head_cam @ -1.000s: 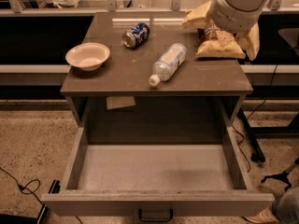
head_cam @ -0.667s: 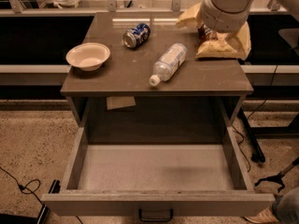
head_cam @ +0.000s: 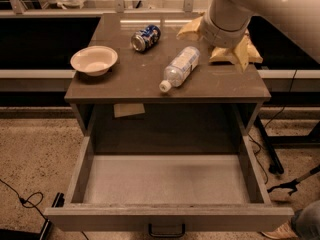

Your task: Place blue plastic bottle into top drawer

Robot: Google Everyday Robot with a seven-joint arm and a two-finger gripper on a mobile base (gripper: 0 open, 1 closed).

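The blue plastic bottle [head_cam: 180, 68] lies on its side on the brown cabinet top [head_cam: 130, 84], white cap toward the front. The top drawer [head_cam: 167, 179] stands pulled fully out below, its light grey bottom bare, a dark handle [head_cam: 166, 230] on its front panel. My white arm comes in from the upper right over the back right of the top. The gripper [head_cam: 220, 36] is at its end, just right of the bottle and above it, in front of a yellow chip bag [head_cam: 245, 54].
A blue soda can [head_cam: 145, 37] lies on its side at the back of the top. A cream bowl [head_cam: 94, 60] sits at the left. A paper tag [head_cam: 129, 109] hangs under the top. Cables lie on the floor left and right.
The arm has moved left and a little toward the bottle, covering more of the chip bag. The bottle, can, bowl and drawer have not moved.
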